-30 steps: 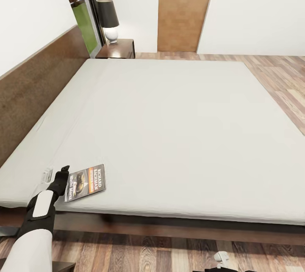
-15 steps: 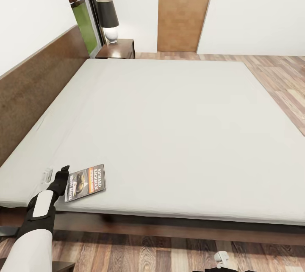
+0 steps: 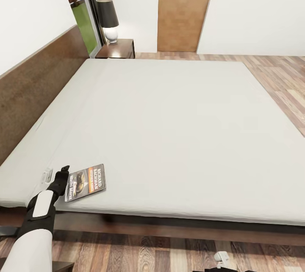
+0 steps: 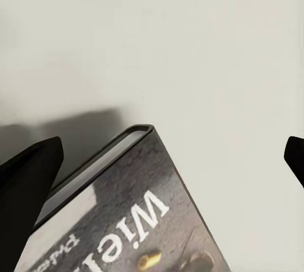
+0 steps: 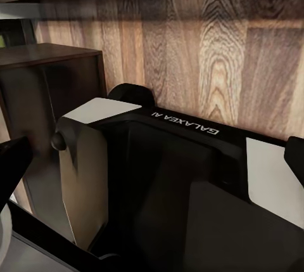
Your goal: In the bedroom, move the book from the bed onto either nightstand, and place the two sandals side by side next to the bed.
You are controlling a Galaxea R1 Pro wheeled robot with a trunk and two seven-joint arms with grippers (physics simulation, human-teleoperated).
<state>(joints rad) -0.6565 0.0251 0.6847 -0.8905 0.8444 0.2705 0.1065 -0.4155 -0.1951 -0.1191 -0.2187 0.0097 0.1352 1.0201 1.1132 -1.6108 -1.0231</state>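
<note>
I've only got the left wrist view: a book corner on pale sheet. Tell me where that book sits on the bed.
Observer: The book lies flat, cover up, at the bed's corner nearest the robot, on the headboard side.
Operator: Give me the claw's position against it.
Observer: The left claw is at the book's headboard-side edge, low over the mattress.
Operator: Name a drop-off spot.
Observer: A nightstand carrying a lamp stands past the bed's far side, by the headboard.
</note>
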